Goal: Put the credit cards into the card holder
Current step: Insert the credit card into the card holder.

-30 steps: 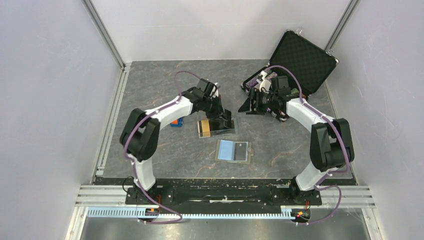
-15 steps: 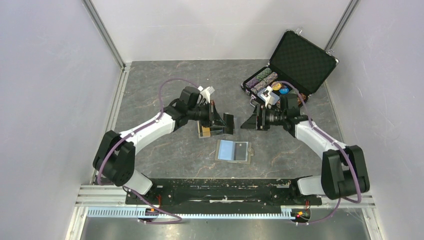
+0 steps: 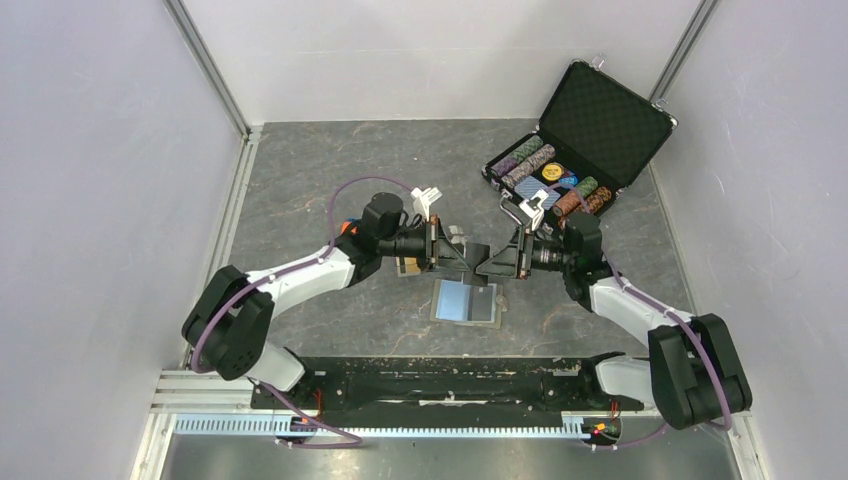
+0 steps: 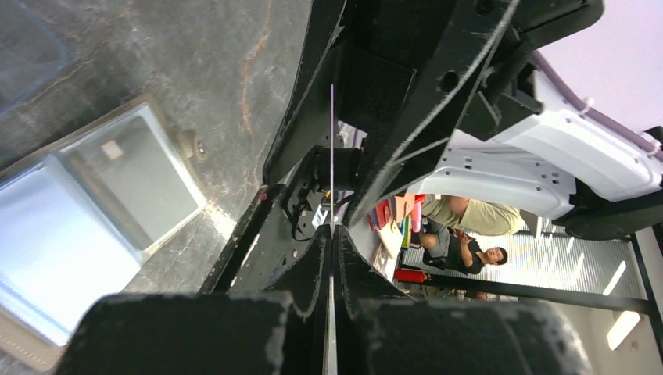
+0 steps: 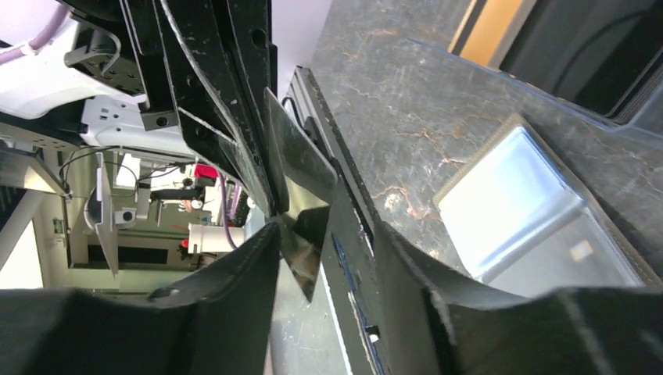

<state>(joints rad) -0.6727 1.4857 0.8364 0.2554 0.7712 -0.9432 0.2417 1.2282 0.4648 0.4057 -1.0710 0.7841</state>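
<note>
Where the two arms are bolted at the near edge, we see the dark, marble-veined table (image 3: pixel 300 170) begin. The first thing on it is the card holder (image 3: pixel 465 300), a flat squarish wallet lying open. It is smooth and pale blue-grey inside and grey-taupe at the rim, with a small round snap (image 3: pixel 502 298) on its right-hand tab.

Just beyond and above it the two grippers stand tip to tip. The left gripper (image 3: pixel 464 258) is pressed together on a black credit card (image 5: pixel 301 176), which is thin, stiff and glossy. From the left wrist we see that card only as a hairline edge between the closed pads (image 4: pixel 313 266). The right gripper (image 3: pixel 487 263) has its jaws spread, with one matte black finger on either side of the card's corner. We cannot tell whether either pad touches it.

Behind the left gripper an orange-tan card (image 3: pixel 407 266) shows, partly hidden.

Farthest back, on the right, a black briefcase (image 3: pixel 605 115) stands open. Its lid is lined with dimpled foam, and rows of striped poker chips (image 3: pixel 528 152) lie inside.
</note>
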